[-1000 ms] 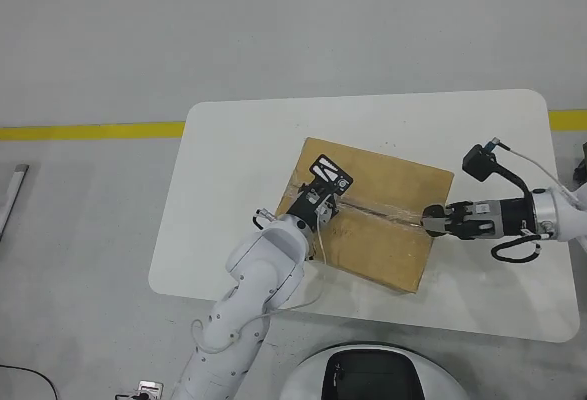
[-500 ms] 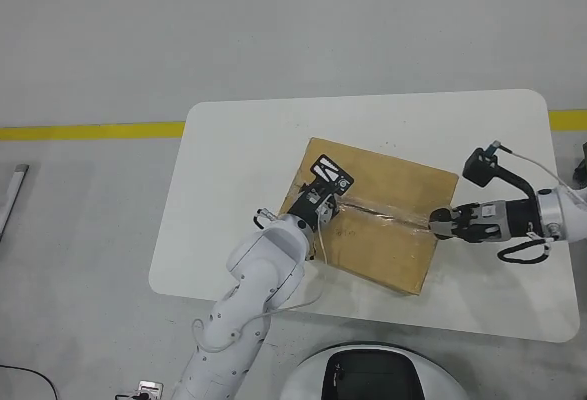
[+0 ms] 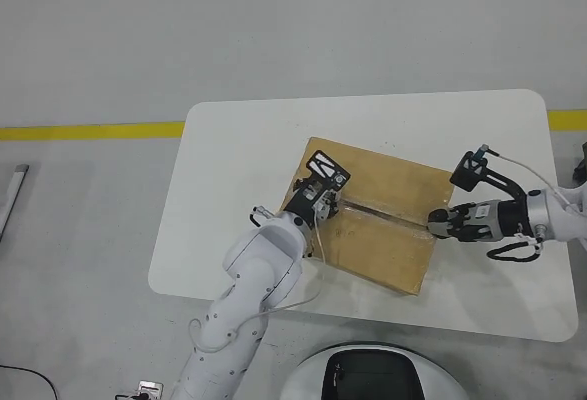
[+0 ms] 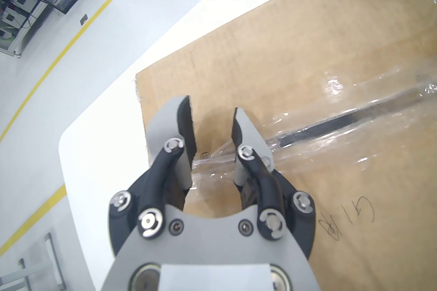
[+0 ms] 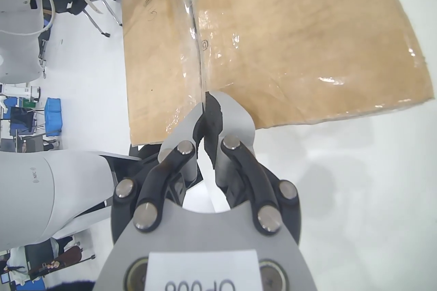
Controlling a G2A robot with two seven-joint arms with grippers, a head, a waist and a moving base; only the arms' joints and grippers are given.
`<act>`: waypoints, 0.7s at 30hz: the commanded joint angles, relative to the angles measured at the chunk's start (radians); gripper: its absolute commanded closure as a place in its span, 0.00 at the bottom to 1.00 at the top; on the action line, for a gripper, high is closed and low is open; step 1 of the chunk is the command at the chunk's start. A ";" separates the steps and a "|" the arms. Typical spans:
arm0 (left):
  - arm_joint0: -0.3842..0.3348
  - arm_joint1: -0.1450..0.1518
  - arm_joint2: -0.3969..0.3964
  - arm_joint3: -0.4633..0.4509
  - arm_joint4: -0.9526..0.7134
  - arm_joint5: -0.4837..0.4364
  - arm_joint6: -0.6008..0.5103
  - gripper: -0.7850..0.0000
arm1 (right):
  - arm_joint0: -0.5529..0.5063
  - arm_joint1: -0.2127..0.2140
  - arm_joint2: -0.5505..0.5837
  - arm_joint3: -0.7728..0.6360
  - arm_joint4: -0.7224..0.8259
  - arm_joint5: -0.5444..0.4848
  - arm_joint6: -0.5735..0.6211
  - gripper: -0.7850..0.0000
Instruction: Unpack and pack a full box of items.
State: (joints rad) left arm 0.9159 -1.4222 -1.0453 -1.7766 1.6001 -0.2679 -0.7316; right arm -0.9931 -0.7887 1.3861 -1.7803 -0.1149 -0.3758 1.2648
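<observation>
The left pincer (image 4: 211,132) stands over the cardboard box (image 3: 383,225) at the left end of its top seam, with its fingers spread to either side of the clear tape (image 4: 341,132). The box lies flaps up on the white table (image 3: 233,180), askew to its edges. At the seam's right end, the right pincer (image 5: 209,110) is pinching the tape's end, just off the box's edge. Beyond the table runs a yellow floor line (image 3: 73,131).
</observation>
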 commanded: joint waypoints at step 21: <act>-0.030 -0.014 0.074 -0.006 0.024 -0.042 0.016 0.00 | -0.027 0.012 -0.001 -0.007 -0.010 0.007 -0.050 1.00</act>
State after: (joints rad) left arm 0.8889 -1.4350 -0.9781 -1.7946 1.6158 -0.3065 -0.7145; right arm -1.0184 -0.7774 1.3843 -1.7867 -0.1236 -0.3690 1.2170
